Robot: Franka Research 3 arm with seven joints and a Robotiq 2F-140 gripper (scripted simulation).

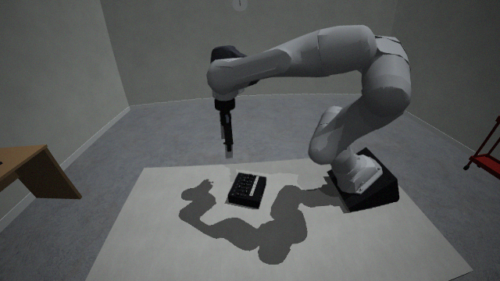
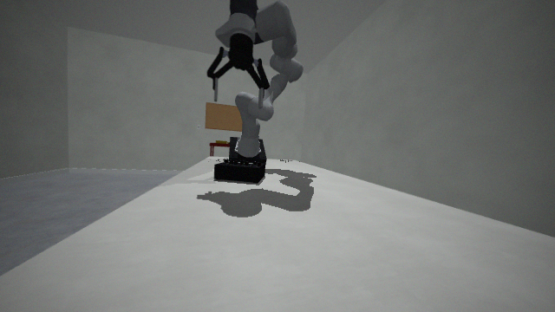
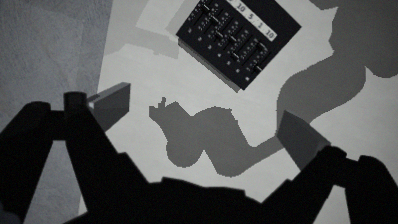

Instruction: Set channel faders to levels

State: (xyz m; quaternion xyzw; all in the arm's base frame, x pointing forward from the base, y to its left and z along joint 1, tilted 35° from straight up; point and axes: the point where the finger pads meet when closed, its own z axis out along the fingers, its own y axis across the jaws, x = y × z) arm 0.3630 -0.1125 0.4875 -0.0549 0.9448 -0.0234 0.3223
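While hanging high over the table (image 1: pixel 164 250) from above: gripper (image 1: pixel 229 150) well above the lighting desk (image 1: pixel 247 190). From outside: fingers (image 2: pixel 261 98) spread wide, nothing between. At the wrist: desk upper right, tape (image 3: pixel 250 16) partly legible, apart from fingers.

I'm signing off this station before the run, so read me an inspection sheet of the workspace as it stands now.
Surface: pale table top, shadowed by the arm.
Job's things: black lighting desk standing flat on the table; white tape strip with numbers along one edge; fader caps too small to read levels.
Clutter: nothing seen on the table.
Tool: tool open, empty, hanging above the desk, touching nothing.
Cables: nothing seen.
Surroundings: wooden desk, red cart, grey floor, bare walls.
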